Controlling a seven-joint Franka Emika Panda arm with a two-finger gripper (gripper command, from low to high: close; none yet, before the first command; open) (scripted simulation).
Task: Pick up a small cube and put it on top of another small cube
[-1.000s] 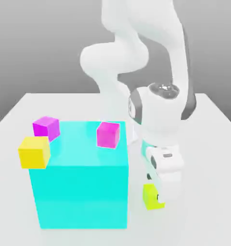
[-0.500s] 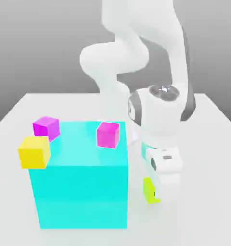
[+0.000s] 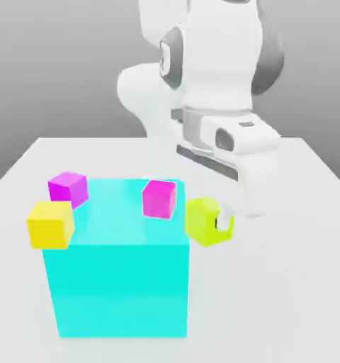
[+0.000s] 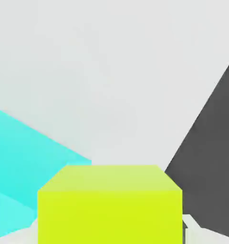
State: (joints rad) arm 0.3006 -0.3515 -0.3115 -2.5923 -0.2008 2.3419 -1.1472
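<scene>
small lime yellow-green cube (image 3: 203, 221) held aloft in closed jaws
a thin grip could slip, dropping it beside the big cyan cube (image 3: 116, 255).

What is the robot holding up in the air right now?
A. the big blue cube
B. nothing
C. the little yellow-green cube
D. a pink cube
C: the small lime cube hangs clamped in the gripper, lifted off the table beside the big cyan cube.
</scene>
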